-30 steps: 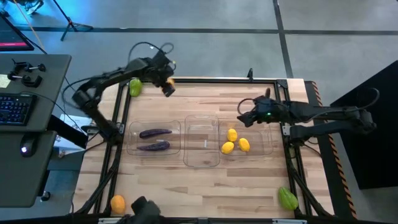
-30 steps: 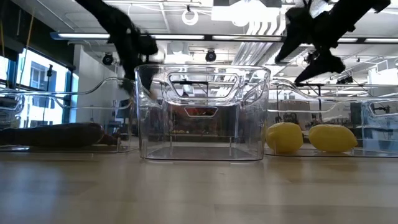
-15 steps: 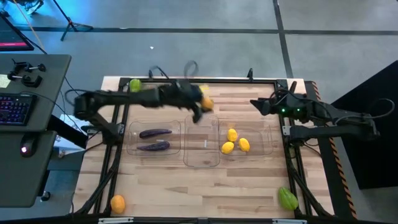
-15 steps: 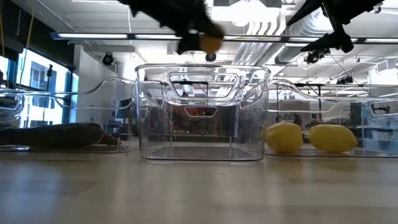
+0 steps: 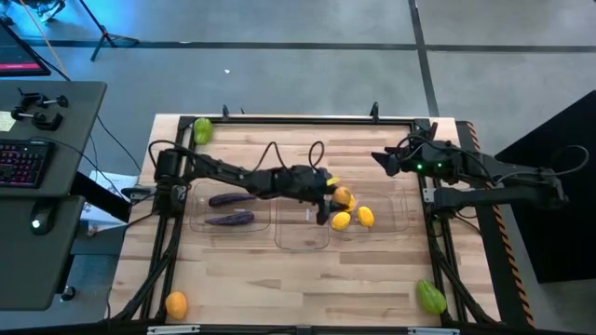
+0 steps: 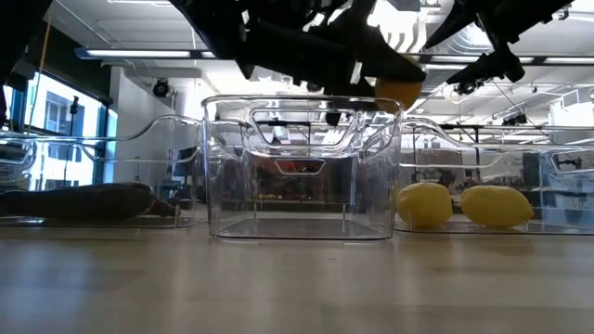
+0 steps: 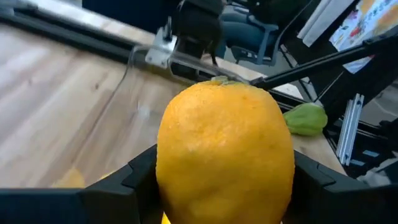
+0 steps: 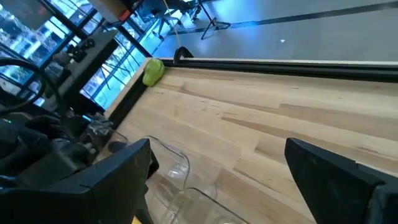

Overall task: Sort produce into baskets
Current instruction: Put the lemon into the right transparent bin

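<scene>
My left gripper (image 5: 332,199) reaches from the table's left over the middle basket (image 5: 303,238) and is shut on an orange fruit (image 5: 344,196). It holds the fruit above the left end of the right basket (image 5: 399,220). In that basket lie three yellow lemons (image 5: 341,221) (image 5: 365,216). The left basket (image 5: 196,210) holds two purple eggplants (image 5: 233,198) (image 5: 231,220), lying on its floor. My right gripper (image 5: 380,160) hangs open in the air near the table's far right, with nothing between its fingers (image 8: 134,171). My left gripper pinches the orange fruit (image 7: 224,143) between its two fingers, which press on opposite sides (image 7: 166,171) of it. The fingers (image 7: 134,183) come nearly level from the table's left, tipped a little down. The fruit hangs clear, above the basket rims (image 6: 399,91).
A green lumpy piece (image 5: 202,130) lies at the far left corner and another (image 5: 430,298) at the near right corner. An orange round fruit (image 5: 176,303) lies at the near left corner. Bare wood stretches along the near and far sides of the baskets.
My left gripper has swung from the far left corner toward the table's right and near side, rising a little and levelling out. It has carried the orange fruit over the middle basket to the right basket's left end. My right gripper has drawn back toward the far right and risen slightly.
</scene>
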Controlling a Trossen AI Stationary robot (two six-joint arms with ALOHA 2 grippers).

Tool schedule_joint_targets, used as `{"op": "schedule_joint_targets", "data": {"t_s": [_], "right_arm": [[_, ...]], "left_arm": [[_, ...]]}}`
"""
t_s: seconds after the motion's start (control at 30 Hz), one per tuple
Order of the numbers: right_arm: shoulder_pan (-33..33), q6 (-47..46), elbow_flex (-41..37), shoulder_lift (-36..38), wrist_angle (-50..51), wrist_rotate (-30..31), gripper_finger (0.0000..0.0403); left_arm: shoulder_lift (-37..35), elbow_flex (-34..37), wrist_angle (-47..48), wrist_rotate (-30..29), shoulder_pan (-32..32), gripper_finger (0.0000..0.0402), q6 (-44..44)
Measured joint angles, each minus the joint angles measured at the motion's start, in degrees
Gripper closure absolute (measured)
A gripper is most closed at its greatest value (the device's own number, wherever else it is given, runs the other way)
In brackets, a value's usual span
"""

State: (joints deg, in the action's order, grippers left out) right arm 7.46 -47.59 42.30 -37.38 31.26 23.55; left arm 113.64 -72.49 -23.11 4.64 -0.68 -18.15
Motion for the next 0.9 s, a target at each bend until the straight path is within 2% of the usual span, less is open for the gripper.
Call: {"op": "schedule_joint_targets", "data": {"t_s": [0.2,0.33,0.5,0.73,0.8,0.9], "right_arm": [[0.00,1.54,0.00,-1.26,1.01,-0.06,0.0041],[0.00,1.59,0.00,-2.92,2.91,-0.09,0.0041],[0.00,1.61,0.00,-4.95,2.93,-1.54,0.0041],[-0.02,1.78,0.00,-4.02,-5.57,-2.65,0.0041],[-0.02,1.76,0.00,-3.37,-7.91,-2.67,0.0041],[0.00,0.78,0.00,-3.16,-11.36,-2.98,0.0041]], "left_arm": [[0.31,0.00,0.14,-0.31,0.03,0.0185,0.32],[0.31,0.00,0.40,-3.96,-0.04,0.0181,-1.00],[-0.11,0.00,1.00,-6.00,-0.15,0.0148,-2.76],[-1.93,-0.13,6.07,-4.77,-0.47,0.0108,-2.74],[-2.85,-0.06,7.79,-1.30,-0.48,0.0105,-1.82],[-6.63,0.00,10.54,7.04,-0.50,0.0104,-1.34]]}}
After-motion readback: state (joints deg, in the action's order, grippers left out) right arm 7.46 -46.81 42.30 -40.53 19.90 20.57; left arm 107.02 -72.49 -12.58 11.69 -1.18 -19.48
